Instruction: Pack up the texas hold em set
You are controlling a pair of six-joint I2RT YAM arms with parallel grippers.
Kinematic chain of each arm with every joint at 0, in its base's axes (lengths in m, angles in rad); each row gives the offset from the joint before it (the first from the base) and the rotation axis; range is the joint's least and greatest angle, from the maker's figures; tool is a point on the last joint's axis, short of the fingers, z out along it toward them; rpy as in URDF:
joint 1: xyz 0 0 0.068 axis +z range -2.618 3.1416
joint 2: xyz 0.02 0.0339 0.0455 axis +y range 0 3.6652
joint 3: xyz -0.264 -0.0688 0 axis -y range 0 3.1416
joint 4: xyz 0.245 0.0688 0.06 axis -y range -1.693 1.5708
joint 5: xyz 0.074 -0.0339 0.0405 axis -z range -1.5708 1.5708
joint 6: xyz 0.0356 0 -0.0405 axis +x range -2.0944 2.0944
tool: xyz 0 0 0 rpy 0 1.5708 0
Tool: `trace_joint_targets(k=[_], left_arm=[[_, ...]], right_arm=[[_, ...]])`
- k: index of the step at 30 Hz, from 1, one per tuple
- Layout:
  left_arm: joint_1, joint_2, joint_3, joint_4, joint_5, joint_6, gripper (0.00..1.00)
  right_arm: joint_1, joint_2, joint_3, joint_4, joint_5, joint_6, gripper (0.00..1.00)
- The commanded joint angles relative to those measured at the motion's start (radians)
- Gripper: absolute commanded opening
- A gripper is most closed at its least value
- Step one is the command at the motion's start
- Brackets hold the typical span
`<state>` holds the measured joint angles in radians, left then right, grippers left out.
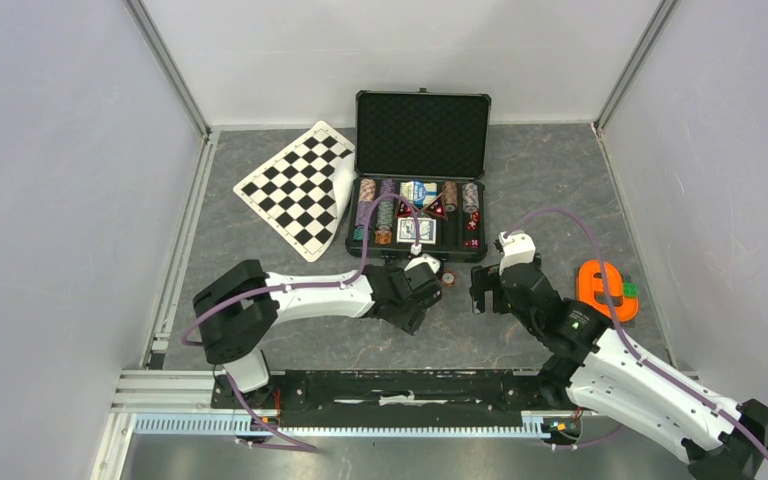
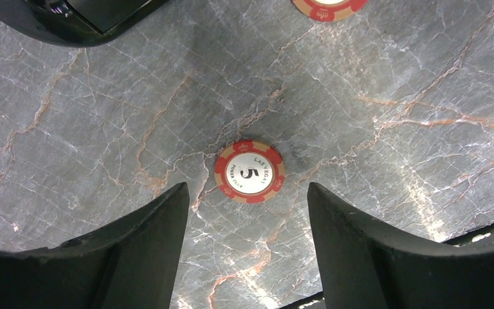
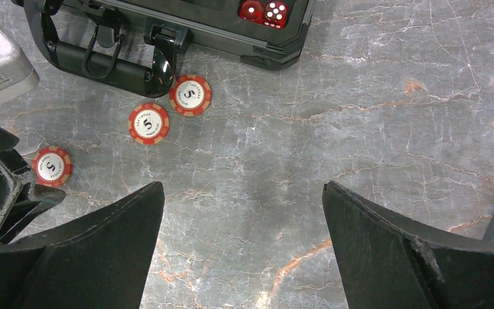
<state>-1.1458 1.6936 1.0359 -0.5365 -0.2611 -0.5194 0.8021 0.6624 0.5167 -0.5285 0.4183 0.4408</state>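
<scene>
Marble table point(image 1: 545, 180); poker case point(image 1: 422, 135) lies left-right, handle point(image 3: 103, 64) nearside.
Left gripper point(image 2: 246, 196) agape over 5 chip point(image 2: 249, 171); right gripper point(image 3: 243, 190) agape.

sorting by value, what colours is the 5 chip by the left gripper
Chip: red-and-tan striped rim, white centre, black 5. Clearest in left wrist view.

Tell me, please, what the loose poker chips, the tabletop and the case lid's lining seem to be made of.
Poker chips: probably moulded plastic or clay composite, matte red-and-tan rim, printed white centre.
Tabletop: grey marble-look sheet, orange veins, soft glare; perhaps laminate or vinyl.
Lid lining: black foam, by its dimpled texture.
</scene>
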Motion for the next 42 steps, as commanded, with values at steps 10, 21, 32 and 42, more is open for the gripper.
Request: trace_joint_targets(k=[10, 21, 32, 42], left_arm=[[0.036, 0.037, 0.008, 0.064, 0.037, -0.015, 0.68], [0.037, 0.07, 0.016, 0.035, 0.065, -0.017, 0.55], [0.039, 0.038, 0.016, 0.008, 0.033, -0.022, 0.73], [0.039, 0.057, 0.019, 0.007, 0.096, -0.009, 0.6]], right_arm=[[-0.002, -0.014, 0.005, 0.039, -0.009, 0.0, 0.99], [-0.002, -0.013, 0.004, 0.037, -0.006, 0.0, 0.99], [-0.002, -0.013, 0.003, 0.038, -0.009, 0.002, 0.99], [-0.003, -0.02, -0.003, 0.034, -0.008, 0.007, 0.99]])
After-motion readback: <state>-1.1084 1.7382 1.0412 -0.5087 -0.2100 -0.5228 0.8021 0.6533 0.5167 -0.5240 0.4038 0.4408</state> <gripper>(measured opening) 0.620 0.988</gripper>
